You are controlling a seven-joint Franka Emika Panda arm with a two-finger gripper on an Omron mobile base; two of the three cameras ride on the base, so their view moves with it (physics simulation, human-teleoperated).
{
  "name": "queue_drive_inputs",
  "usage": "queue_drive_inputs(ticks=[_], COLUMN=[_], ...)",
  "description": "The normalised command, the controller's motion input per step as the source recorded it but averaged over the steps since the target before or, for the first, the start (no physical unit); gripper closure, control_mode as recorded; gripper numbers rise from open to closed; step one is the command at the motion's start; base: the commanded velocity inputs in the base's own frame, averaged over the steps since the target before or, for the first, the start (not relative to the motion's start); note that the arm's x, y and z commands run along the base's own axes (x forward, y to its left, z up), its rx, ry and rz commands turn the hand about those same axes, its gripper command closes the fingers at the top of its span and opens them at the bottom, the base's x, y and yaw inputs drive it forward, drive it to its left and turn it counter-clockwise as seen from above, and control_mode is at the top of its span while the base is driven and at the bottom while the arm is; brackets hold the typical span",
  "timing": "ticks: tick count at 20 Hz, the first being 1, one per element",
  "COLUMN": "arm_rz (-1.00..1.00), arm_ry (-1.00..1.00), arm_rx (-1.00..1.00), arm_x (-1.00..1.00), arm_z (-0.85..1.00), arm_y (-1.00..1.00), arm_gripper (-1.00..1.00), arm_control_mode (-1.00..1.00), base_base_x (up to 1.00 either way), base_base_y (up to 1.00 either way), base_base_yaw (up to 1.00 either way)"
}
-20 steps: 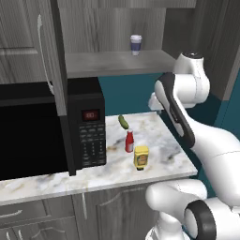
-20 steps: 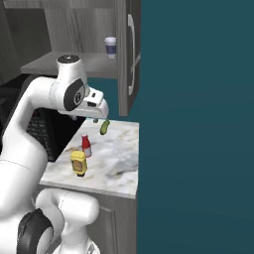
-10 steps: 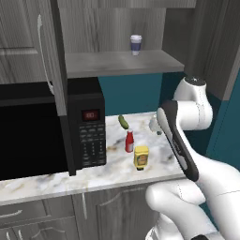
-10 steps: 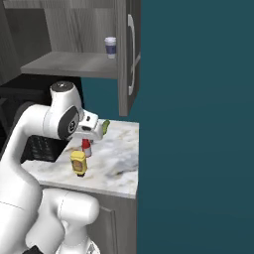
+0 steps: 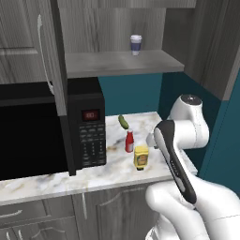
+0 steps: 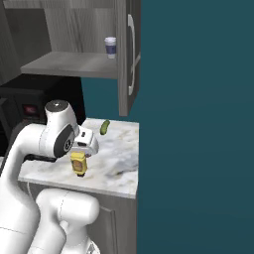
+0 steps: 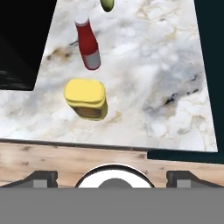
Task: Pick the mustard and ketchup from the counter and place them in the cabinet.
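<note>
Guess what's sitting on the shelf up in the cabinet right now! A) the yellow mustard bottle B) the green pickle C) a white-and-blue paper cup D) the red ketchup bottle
C: a paper cup stands on the cabinet shelf, while the ketchup, mustard and pickle sit on the counter.

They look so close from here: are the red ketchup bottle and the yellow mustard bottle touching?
Apart. The hand view shows a strip of bare marble counter between the ketchup and the mustard.

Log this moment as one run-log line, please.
phase: approach | gripper: empty, above counter edge | mustard: upside down, ketchup: upright, both on counter | cabinet: open
</note>
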Motion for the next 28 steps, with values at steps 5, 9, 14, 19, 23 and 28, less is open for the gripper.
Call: queue_drive_inputs(ticks=[5, 9, 14, 19, 23, 28], arm_rz=[0.04, 0.00, 0.07, 0.17, 0.26, 0.26], arm_ry=[0.00, 0.00, 0.00, 0.00, 0.00, -0.02], arm_rx=[0.00, 0.00, 0.00, 0.00, 0.00, 0.05], arm_x=[-0.11, -0.03, -0.30, -0.14, -0.23, -0.31], arm_z=[-0.07, 0.00, -0.21, -0.09, -0.16, -0.39], arm_y=[-0.01, 0.00, 0.00, -0.08, -0.11, -0.06], arm_gripper=[-1.00, -1.00, -1.00, -1.00, -1.00, -1.00], arm_control_mode=[-1.00, -1.00, -1.00, -1.00, -1.00, -1.00], base_base_x=[0.00, 0.00, 0.00, 0.00, 0.00, 0.00], base_base_y=[0.00, 0.00, 0.00, 0.00, 0.00, 0.00], base_base_yaw=[0.00, 0.00, 0.00, 0.00, 0.00, 0.00])
